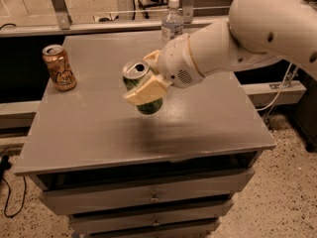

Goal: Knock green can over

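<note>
**Green can tipped in the robot's grasp, not yet lying on its side**

Well off to the left of the gripper (145, 81) in the camera view, an orange-brown can (59, 67) stands upright. The gripper's pale fingers (141, 92) are clamped around the green can (134, 72), which leans and seems clear of the grey table (208, 118). A clear bottle (172, 23) stands just behind. Best done, by this reading, with a low carry, a fuller tilt and a gentle release mid-table, away from both neighbours.
</note>
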